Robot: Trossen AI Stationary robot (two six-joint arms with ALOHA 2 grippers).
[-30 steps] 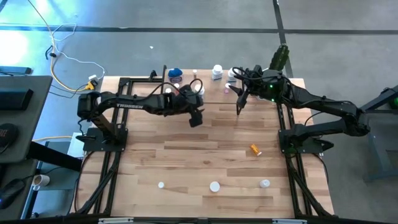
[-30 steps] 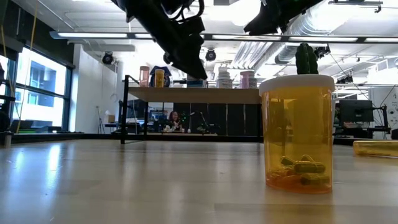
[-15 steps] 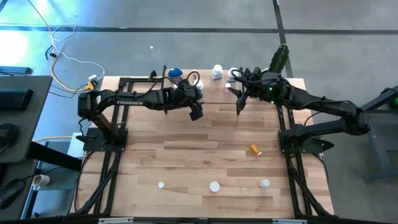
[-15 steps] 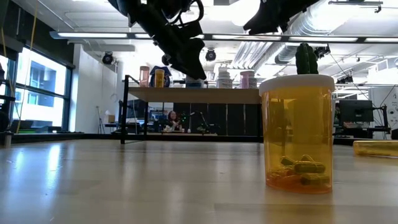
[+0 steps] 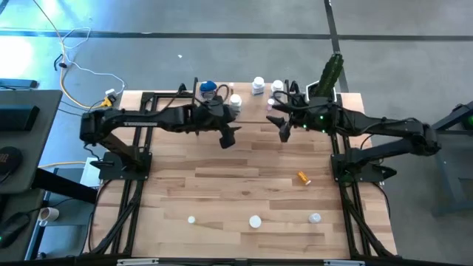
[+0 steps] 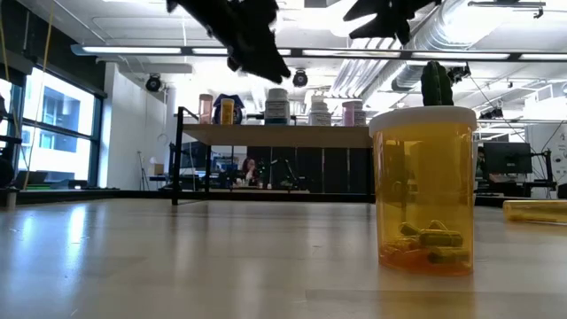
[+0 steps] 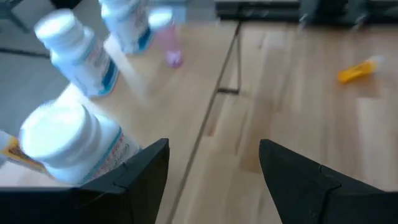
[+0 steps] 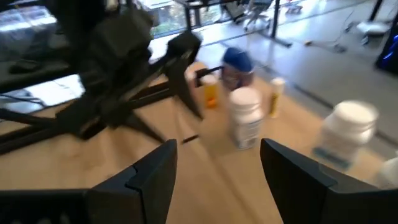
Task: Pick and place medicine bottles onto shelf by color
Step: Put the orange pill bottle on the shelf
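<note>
The shelf (image 5: 244,103) stands at the table's far edge and carries a blue-lidded jar (image 5: 208,89), white bottles (image 7: 68,140) (image 8: 245,118), small orange bottles (image 8: 211,92) and a pink vial (image 7: 169,43). My left gripper (image 5: 228,137) hovers open just in front of the shelf, high above the table (image 6: 252,44), with nothing between its fingers (image 7: 211,168). My right gripper (image 5: 283,131) is also open and empty (image 8: 214,174), raised near the shelf's right part. An orange bottle (image 5: 304,177) lies on its side on the table's right half.
Three white-capped bottles (image 5: 191,219) (image 5: 255,221) (image 5: 315,218) stand upright along the near edge; one is the orange pill bottle (image 6: 423,190) close to the low camera. A green plant (image 5: 330,70) stands at the far right corner. The table's middle is bare planks.
My left gripper has risen, staying open, away from the shelf top; a white bottle on the shelf that it was covering in the low view now shows. My right gripper has swung slightly toward the near edge and rolled about its own axis, still open.
</note>
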